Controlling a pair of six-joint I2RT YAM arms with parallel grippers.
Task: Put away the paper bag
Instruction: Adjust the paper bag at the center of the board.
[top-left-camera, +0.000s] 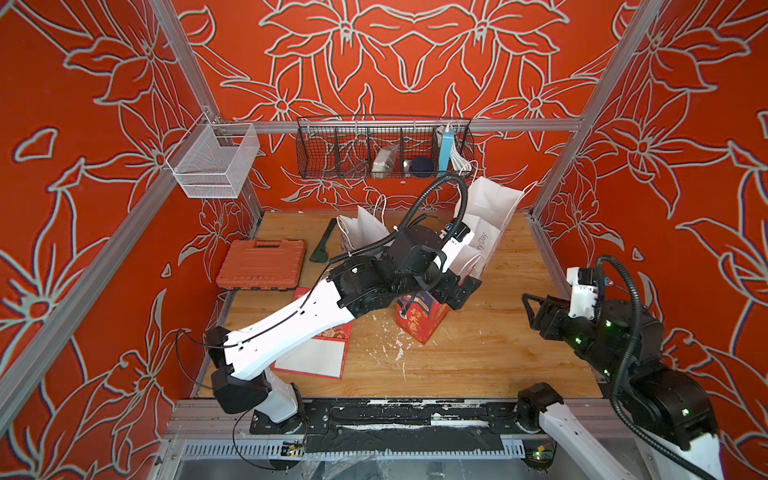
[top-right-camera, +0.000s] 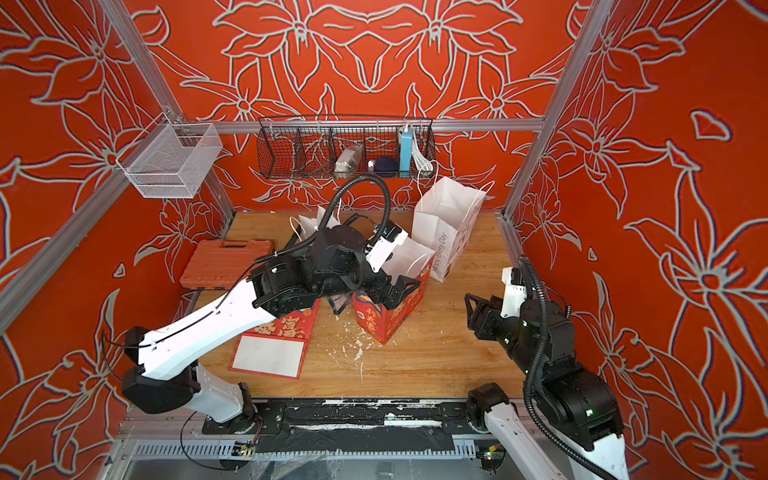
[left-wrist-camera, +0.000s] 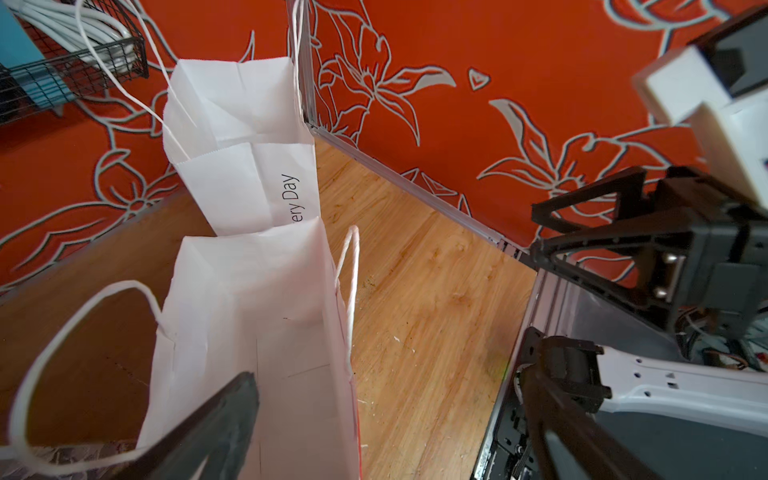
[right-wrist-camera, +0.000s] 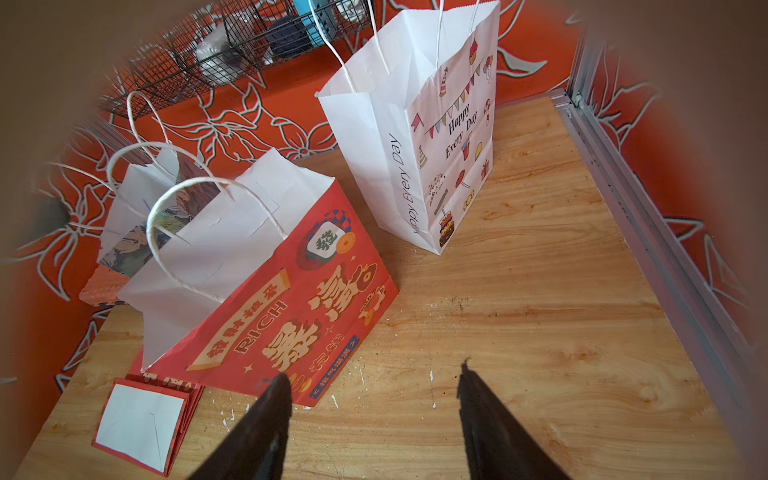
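Red paper bag stands mid tabletop; left end effector spread, above its rim; right end effector spread, empty.

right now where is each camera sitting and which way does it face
Top views: high in front, looking down toward the back wall over the table; both arms show, left gripper at the red bag, right gripper apart.
Left wrist: on the left arm, facing the red bag's mouth and the white bag; own open fingers and the right gripper show.
Right wrist: on the right arm, facing across the table at both bags; own open fingers show.
Shared: both wrist views hold both bags.
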